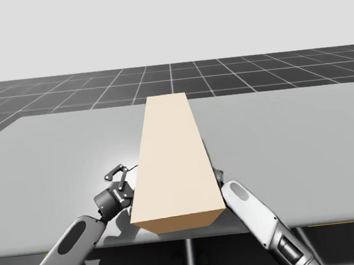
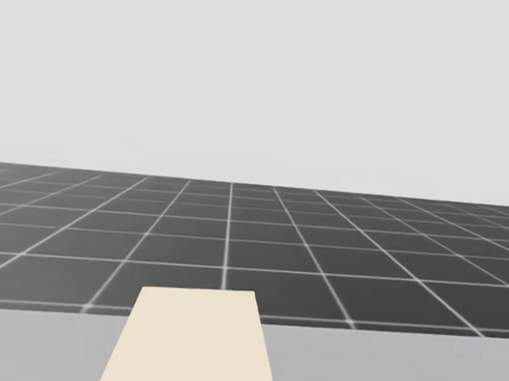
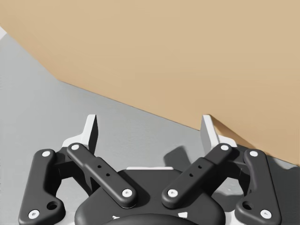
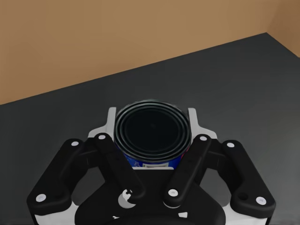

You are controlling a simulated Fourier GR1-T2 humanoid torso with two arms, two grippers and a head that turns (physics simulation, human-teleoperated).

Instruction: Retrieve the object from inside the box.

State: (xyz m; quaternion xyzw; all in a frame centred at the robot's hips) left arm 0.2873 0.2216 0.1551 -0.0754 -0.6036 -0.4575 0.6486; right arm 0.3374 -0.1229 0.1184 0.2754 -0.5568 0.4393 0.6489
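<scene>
High view counts one long tan box point(image 1: 174, 164) lying on one grey table point(image 1: 305, 150), one end toward me, and two arms, one on each side of its near end. My left arm point(image 1: 69, 251) comes in low from the left, and the left gripper point(image 1: 121, 172) rests just beside the box's left wall. In the left wrist view, its fingers point(image 3: 91, 129) stand spread wide with bare table between them, and the tan wall runs just ahead. My right arm point(image 1: 255, 213) reaches up to the box's right side, where the box hides its hand. In the right wrist view, the right gripper point(image 4: 151, 117) pinches one blue can point(image 4: 152, 129) from both sides. The can's round dark end faces the camera, over a dark surface with tan walls ahead. In the head view, the box's top sits low in the middle.
</scene>
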